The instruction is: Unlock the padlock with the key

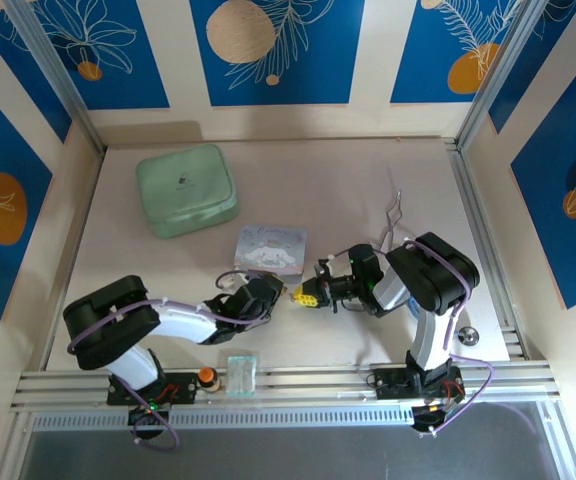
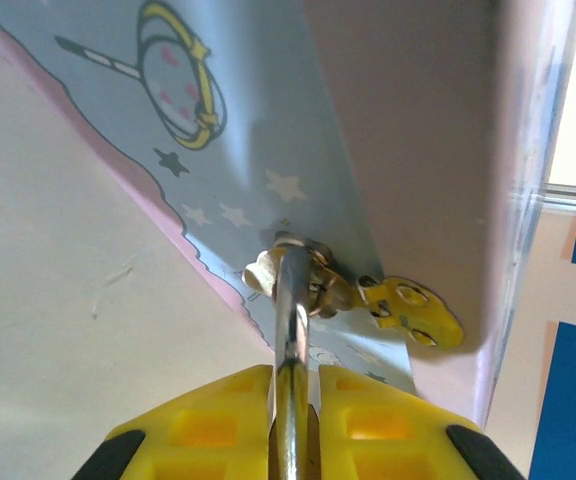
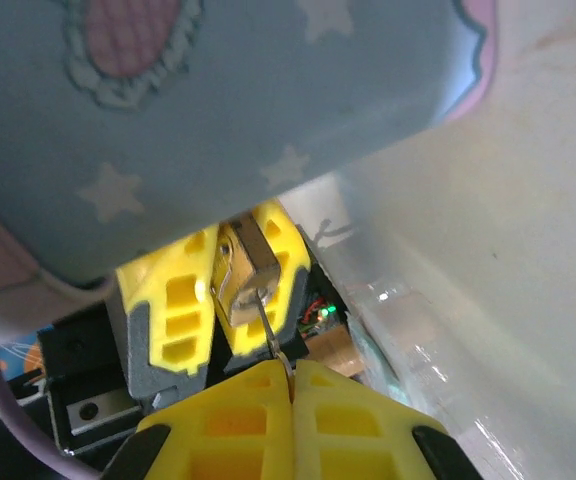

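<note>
Padlock (image 3: 243, 262) and key (image 3: 268, 325) meet between the two arms at the near middle of the worktop (image 1: 358, 180), just in front of a pale blue cartoon tin (image 1: 271, 247). The left gripper (image 2: 293, 375) has its yellow fingers pressed onto the padlock, pinching it and holding it out toward the other arm, probably so that the lock cannot twist away. The right gripper (image 3: 290, 375) faces it tip to tip, its fingers closed tight on the thin key, which points straight at the padlock's end and looks to touch it. Whether the key has entered the keyhole is too small to tell. Holding each piece in its own gripper seems meant to line up the key's axis with the lock. The worktop is smooth and pale beige, with silver rails along its near and right edges. A mint green square box (image 1: 186, 188) sits well apart at the far left. Cream walls with deep blue panels, printed with white leaves and orange circles, enclose the space.
</note>
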`<move>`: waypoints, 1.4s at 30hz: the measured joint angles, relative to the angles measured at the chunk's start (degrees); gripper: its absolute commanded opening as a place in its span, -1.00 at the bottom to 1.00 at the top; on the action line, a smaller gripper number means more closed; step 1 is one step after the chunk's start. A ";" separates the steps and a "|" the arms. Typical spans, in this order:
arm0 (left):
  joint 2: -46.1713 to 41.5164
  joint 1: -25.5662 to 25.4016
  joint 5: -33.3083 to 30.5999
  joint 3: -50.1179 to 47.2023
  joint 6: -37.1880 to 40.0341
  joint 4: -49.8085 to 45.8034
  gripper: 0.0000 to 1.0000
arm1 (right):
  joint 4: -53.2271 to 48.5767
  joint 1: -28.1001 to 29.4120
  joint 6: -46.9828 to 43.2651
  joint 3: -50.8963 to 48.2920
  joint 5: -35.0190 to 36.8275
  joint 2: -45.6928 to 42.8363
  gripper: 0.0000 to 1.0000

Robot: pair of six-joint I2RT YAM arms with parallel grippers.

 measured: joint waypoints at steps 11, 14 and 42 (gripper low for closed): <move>3.69 -0.22 1.05 0.00 0.81 7.04 -1.00 | 5.38 -0.94 3.54 -0.11 -0.61 2.01 -1.00; 4.35 -0.22 0.81 0.00 0.81 7.82 -1.00 | 5.40 -0.76 3.48 -0.17 0.26 1.92 -1.00; 2.80 -1.57 3.15 2.51 0.90 -1.31 -1.00 | -64.11 8.28 -37.07 7.72 39.17 -41.42 0.98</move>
